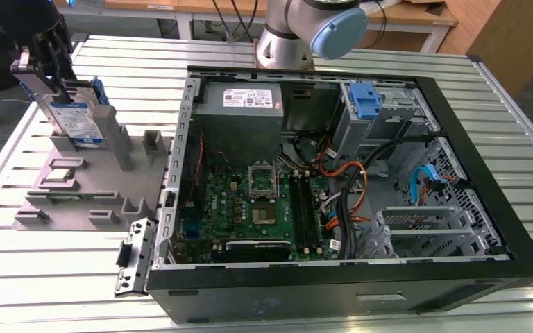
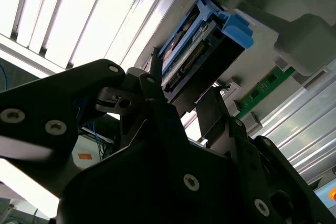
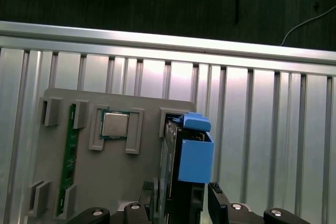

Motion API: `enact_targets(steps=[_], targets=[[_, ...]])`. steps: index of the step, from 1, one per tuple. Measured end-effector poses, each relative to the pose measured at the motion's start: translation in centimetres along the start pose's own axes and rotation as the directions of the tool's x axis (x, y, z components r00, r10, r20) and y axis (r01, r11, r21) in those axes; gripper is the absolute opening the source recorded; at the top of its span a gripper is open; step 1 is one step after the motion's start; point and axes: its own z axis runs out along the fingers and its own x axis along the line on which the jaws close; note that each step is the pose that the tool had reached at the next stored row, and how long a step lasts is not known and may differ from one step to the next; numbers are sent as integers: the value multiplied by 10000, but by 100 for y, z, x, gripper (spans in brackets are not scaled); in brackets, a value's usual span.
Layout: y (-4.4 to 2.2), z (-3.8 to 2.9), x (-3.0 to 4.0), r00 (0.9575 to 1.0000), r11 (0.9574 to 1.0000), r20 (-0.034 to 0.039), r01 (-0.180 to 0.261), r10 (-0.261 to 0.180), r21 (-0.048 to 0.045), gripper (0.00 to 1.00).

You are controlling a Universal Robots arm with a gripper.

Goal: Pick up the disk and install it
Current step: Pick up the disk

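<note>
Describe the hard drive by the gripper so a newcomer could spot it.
To the exterior view's left of the open computer case sits a grey holder block. The disk stands on edge at its far end, beneath the gripper. Unlike the chip lying flat in the block, it is a silver slab with a white-and-blue label and blue frame.

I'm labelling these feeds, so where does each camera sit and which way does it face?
Exterior view: high off the arm, looking down on the computer case, fixture, arm and gripper.
First wrist view: on the wrist, facing down at the disk and processor; gripper shows.
Second wrist view: on the wrist, facing along the gripper to the disk.
Shared: the disk.
</note>
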Motion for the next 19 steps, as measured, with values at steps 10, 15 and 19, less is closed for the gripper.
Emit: enact_targets(steps=[10,15,19], targets=[[0,4,0,10000,10000,0,0,0,0,45],[0,6,4,10000,10000,1,0,0,2,45],[1,4,10,10000,10000,0,0,0,0,45]])
